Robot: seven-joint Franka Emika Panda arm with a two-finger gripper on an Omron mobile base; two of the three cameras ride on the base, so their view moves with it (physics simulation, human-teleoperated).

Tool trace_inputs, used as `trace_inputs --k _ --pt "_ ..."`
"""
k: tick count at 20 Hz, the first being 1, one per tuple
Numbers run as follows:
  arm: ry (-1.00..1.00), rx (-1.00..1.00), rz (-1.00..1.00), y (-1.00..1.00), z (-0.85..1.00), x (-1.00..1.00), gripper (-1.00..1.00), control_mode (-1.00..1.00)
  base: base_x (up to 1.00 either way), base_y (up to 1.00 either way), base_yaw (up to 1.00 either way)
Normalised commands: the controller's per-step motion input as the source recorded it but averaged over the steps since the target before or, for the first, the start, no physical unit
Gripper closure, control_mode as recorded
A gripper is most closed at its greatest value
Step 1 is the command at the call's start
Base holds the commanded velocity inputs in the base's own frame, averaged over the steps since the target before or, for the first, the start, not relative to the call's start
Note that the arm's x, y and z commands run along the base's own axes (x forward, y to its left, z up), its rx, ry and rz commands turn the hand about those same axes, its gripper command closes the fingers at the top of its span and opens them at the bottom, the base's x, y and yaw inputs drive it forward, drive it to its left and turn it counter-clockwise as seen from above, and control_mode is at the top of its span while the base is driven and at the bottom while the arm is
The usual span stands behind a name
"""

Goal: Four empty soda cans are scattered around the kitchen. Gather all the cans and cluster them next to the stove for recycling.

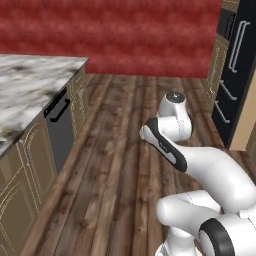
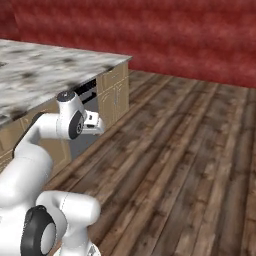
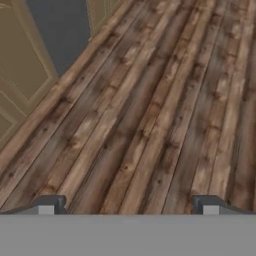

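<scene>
Two end effector [image 3: 128, 205] fingertips spread wide over wood floor [image 3: 150, 110].

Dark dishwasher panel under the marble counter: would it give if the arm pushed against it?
Probably not: the dishwasher panel sits flush between cabinets, so it looks rigid. Its bar handle near the top suggests it would hinge outward when pulled, not slide.

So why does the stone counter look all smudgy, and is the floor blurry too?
Left base view: the marble countertop is smeared, its near part worst. Right base view: same soft blotches. Hand view: the wood floor is slightly soft, and no shadow lies under the open claw.
</scene>
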Motion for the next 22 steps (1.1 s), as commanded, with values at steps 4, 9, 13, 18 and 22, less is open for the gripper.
trace_inputs --k 4,9,13,18,22 --pt "0.00 0.00 0.00 0.00 0.00 0.00 -1.00 1.00 0.73 -0.06 0.03" --pt "0.00 0.00 0.00 0.00 0.00 0.00 -1.00 1.00 0.73 -0.11 0.01" --pt "0.00 0.00 0.00 0.00 0.00 0.00 -1.00 1.00 0.73 -0.13 0.02" --pt "0.00 0.00 0.00 0.00 0.00 0.00 -1.00 1.00 0.73 -0.13 0.03" --pt "0.00 0.00 0.00 0.00 0.00 0.00 -1.00 1.00 0.72 -0.12 0.04"
